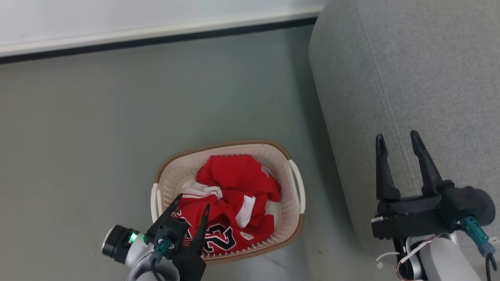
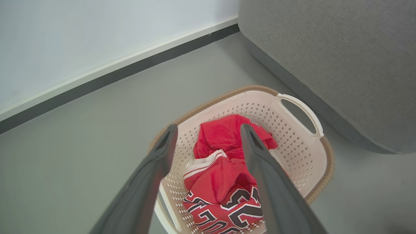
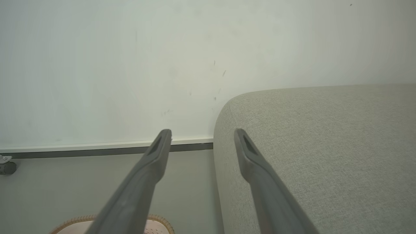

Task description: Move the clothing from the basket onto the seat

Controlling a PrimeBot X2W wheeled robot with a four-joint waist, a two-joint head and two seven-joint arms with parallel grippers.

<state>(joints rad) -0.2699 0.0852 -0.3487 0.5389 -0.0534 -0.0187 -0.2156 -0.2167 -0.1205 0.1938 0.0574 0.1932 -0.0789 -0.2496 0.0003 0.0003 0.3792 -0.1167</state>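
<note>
Red clothing (image 1: 234,195) with white trim and black-and-white lettering lies crumpled in the cream basket (image 1: 174,173) on the floor. My left gripper (image 1: 192,202) hangs open just above the basket's near left part, nothing between its fingers. Through the left wrist view the clothing (image 2: 224,175) fills the basket (image 2: 292,139) between the spread fingers of my left gripper (image 2: 208,130). The grey seat (image 1: 422,78) rises to the right of the basket. My right gripper (image 1: 397,139) is open over the seat's front edge, shown as right gripper (image 3: 202,134) against seat (image 3: 325,146).
A white wall with a dark baseboard (image 1: 156,41) runs along the far side. Bare grey floor (image 1: 97,125) lies left of and beyond the basket. A narrow strip of floor separates basket and seat. A small castor (image 3: 6,165) sits by the baseboard.
</note>
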